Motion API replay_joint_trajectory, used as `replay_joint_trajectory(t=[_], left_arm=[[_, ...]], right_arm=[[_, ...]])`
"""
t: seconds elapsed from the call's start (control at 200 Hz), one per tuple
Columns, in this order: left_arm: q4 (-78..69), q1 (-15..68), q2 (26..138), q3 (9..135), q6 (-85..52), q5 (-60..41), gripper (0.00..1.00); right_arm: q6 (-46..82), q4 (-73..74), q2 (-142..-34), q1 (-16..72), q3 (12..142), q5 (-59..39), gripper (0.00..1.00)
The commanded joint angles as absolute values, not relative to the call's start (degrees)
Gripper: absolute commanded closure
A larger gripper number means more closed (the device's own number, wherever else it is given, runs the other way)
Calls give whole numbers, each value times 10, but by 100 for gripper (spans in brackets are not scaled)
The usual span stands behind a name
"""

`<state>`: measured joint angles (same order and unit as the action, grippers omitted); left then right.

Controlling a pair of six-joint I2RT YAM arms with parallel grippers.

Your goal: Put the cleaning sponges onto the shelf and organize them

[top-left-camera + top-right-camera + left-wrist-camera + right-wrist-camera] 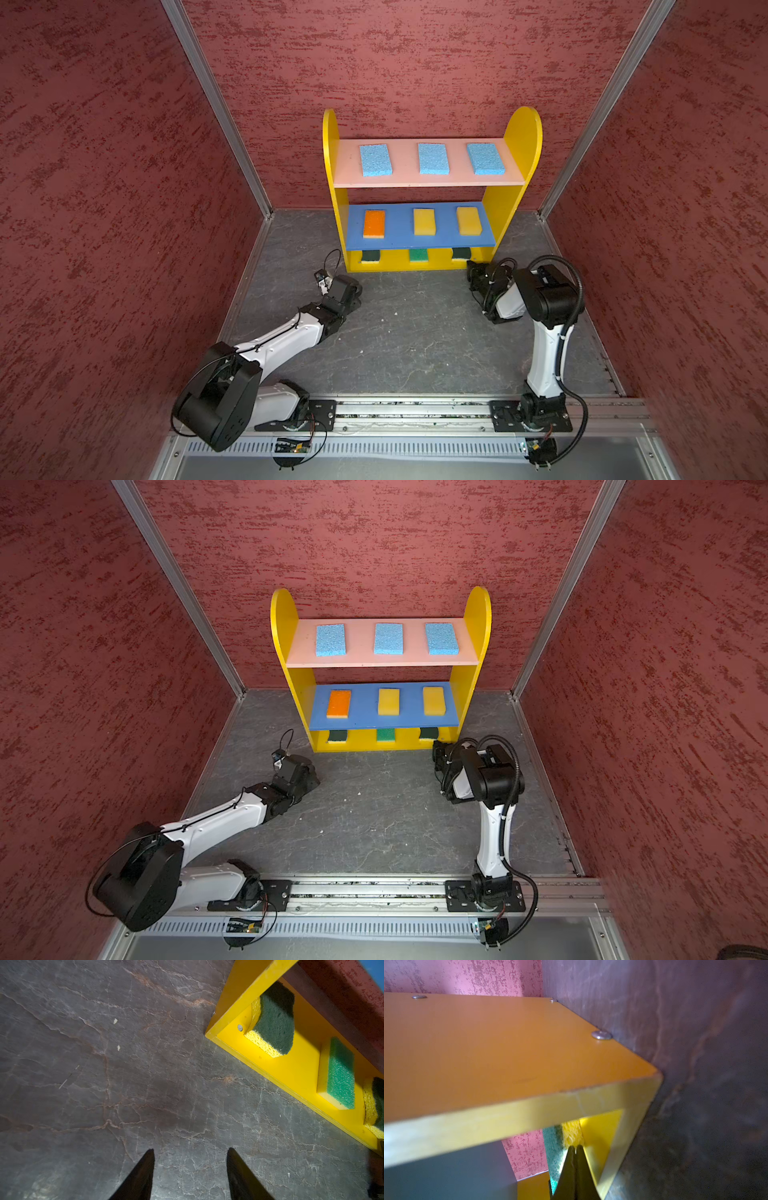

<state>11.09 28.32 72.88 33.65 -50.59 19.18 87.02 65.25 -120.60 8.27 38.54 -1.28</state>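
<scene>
The shelf [521,137] stands against the back wall. Three light blue sponges [433,158] lie on its pink board. On the blue board are an orange-topped sponge [373,223] and two yellow ones [424,221]. The bottom level holds a dark green sponge [274,1022], a bright green one [340,1076] and another dark green one [461,252]. My left gripper [191,1149] is open and empty over the floor, off the shelf's front left corner. My right gripper [575,1147] is shut, its tips against the yellow base of the right dark green sponge [552,1147].
The floor [415,340] is dark grey, stone-patterned. Red textured walls [104,208] close in on three sides. A metal rail [415,411] along the front edge carries both arm bases. The shelf's right side panel [508,1043] sits close to my right wrist.
</scene>
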Motion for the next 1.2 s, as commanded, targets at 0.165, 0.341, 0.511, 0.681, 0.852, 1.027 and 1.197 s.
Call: replay_joint_trajectory(t=[0.165,0.341,0.511,0.681,0.852,1.027,1.197], left_arm=[[124,287,718,342,-506,209,44],[126,287,708,335,-510,209,44],[147,285,681,329,-501,224,44],[178,282,643,329,-493,241,43],[198,281,606,315,-498,246,43],[225,280,577,309,-497,251,43],[250,279,556,310,-483,252,43]], right_arm=[[857,598,-1226,74,362,-20,100],[855,599,-1216,74,355,-31,100],[829,568,-1174,76,335,-35,100],[820,528,-1125,79,303,-47,100],[818,530,-1108,83,279,-57,100],[807,520,-1084,83,266,-66,100],[757,437,-1020,82,270,-63,100]])
